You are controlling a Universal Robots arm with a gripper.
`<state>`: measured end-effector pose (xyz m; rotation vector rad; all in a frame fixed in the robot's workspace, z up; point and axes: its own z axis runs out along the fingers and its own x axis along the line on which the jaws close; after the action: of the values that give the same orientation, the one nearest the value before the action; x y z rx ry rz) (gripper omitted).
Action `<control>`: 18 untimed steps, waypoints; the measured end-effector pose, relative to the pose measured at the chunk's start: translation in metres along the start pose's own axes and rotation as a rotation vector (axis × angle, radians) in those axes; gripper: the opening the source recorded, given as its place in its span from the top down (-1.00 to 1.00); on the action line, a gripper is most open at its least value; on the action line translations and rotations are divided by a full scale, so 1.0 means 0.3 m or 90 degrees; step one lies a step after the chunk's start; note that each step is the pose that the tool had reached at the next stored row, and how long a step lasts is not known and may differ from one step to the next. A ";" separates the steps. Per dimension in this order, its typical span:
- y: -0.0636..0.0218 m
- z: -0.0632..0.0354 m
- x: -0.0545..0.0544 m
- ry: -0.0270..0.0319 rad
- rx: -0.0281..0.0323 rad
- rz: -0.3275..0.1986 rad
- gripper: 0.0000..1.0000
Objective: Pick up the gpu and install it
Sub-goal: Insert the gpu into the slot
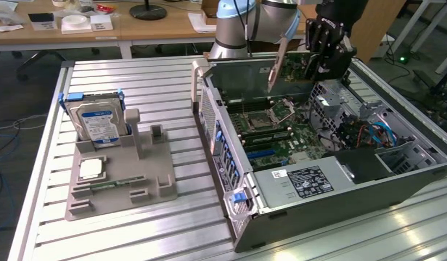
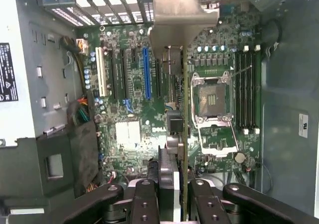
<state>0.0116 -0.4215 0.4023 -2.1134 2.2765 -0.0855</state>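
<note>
I'm gripping the gpu (image 1: 295, 65) edge-on in the claw (image 1: 319, 57), hanging it above the open case (image 1: 340, 204). Pickup is looking done, but seating isn't — the blue slot (image 2: 146, 70) is lying bare below.

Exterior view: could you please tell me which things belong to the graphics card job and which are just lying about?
Job: graphics card, held in the gripper; open computer case; its motherboard.
Lying about: hard drive, memory stick, the grey stand holding them.
</note>
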 end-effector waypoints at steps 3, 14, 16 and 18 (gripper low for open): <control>0.000 0.001 0.000 -0.0021 -0.0001 0.000 0.44; 0.003 0.007 0.001 -0.0269 -0.0008 -0.022 0.44; 0.022 0.006 0.003 -0.0272 0.0047 -0.022 0.44; 0.035 0.008 0.004 -0.0271 0.0049 -0.022 0.44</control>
<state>0.0011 -0.4219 0.3993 -2.1303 2.2128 -0.0496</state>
